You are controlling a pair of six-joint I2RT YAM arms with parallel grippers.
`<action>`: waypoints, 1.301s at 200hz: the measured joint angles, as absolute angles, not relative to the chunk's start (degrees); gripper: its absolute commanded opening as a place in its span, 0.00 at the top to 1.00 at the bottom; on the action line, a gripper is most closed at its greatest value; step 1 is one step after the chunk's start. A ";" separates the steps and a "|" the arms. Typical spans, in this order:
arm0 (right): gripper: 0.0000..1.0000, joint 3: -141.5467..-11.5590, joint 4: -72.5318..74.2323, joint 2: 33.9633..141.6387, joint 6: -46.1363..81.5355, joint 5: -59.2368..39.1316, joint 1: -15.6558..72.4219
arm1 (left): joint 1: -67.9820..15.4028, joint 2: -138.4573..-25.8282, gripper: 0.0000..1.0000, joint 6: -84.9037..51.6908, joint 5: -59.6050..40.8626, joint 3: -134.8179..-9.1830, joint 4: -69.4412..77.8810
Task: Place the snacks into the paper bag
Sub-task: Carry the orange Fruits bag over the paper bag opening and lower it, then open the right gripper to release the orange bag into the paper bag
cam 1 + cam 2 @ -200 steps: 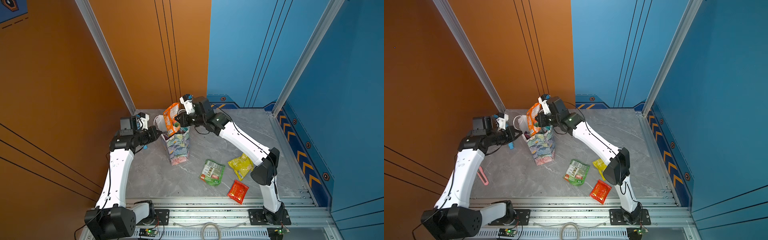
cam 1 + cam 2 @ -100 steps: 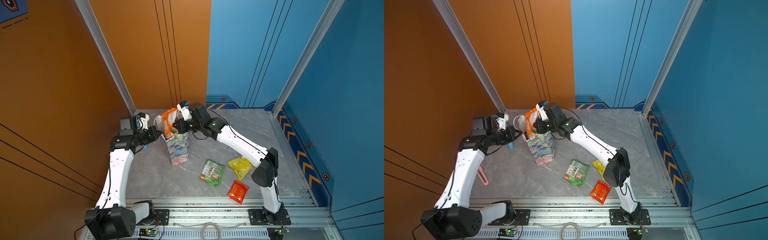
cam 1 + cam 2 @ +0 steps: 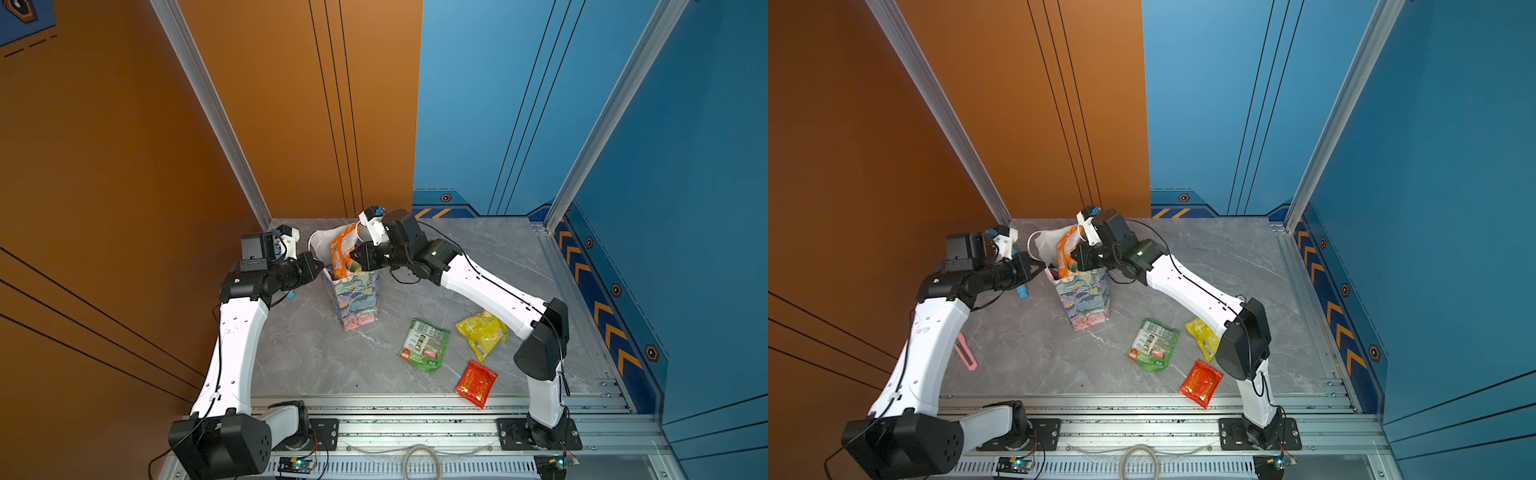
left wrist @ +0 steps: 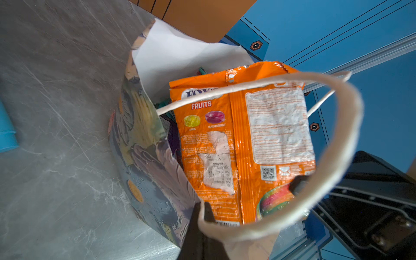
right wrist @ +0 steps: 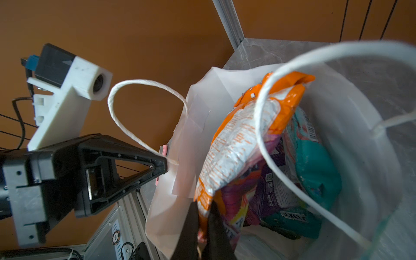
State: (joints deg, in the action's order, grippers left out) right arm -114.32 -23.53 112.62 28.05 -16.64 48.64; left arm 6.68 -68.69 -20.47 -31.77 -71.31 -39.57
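**Orange packet (image 3: pixel 341 252) sinks into the bag (image 3: pixel 358 301) mouth**

Lower than a second ago, the right gripper (image 3: pixel 354 258) is now at the bag's right rim, and the orange packet has come down with it. The packet's bottom edge is inside the bag and its top half stands above the rim. The jaws are clamped on the packet's lower corner. At the bag's left rim, the left gripper (image 5: pixel 162 167) is pinched together on the paper where a cord is fixed. It holds the mouth open and the bag upright.

To do this step well, as I judge it, the right arm goes straight down until most of the packet is below the rim. Only then do the jaws part, so the packet drops onto the teal packet (image 5: pixel 315 173) and purple packet (image 5: pixel 270 189) already inside.

The handle (image 5: pixel 262 126) on the bag's right side hangs close across the packet; I cannot tell whether it touches. It could snag the packet's top or the gripper, so a slow, vertical exit is safest. The bag looks light and may tip, so the left grip should hold until the right gripper is clear. The stiff film may wedge upright against the white wall, and a gentle push would seat it.

Right of the bag, the green packet (image 3: pixel 424 344), yellow packet (image 3: pixel 482 334) and red packet (image 3: pixel 476 382) lie waiting on the table (image 3: pixel 316 357).
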 measured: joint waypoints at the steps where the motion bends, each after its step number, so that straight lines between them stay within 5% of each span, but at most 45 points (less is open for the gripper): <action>1: 1.00 -114.32 -23.53 112.60 28.05 -16.64 48.64 | 6.68 -68.69 1.00 -20.47 -31.77 -71.31 -39.57; 138: 1.00 -116.31 -21.91 116.55 29.67 -19.38 48.25 | 6.68 -68.69 1.00 -20.47 -31.77 -71.31 -39.57; 163: 0.58 -115.85 -21.78 116.97 30.63 -19.33 47.27 | 6.68 -68.69 1.00 -20.47 -31.79 -71.31 -39.57; 177: 0.44 -115.46 -20.69 116.64 31.16 -19.29 46.35 | 6.68 -68.69 1.00 -20.45 -31.77 -71.31 -39.57; 260: 0.35 -99.42 -16.08 101.14 31.33 -16.23 41.54 | 6.68 -68.79 1.00 -20.45 -31.77 -71.31 -39.38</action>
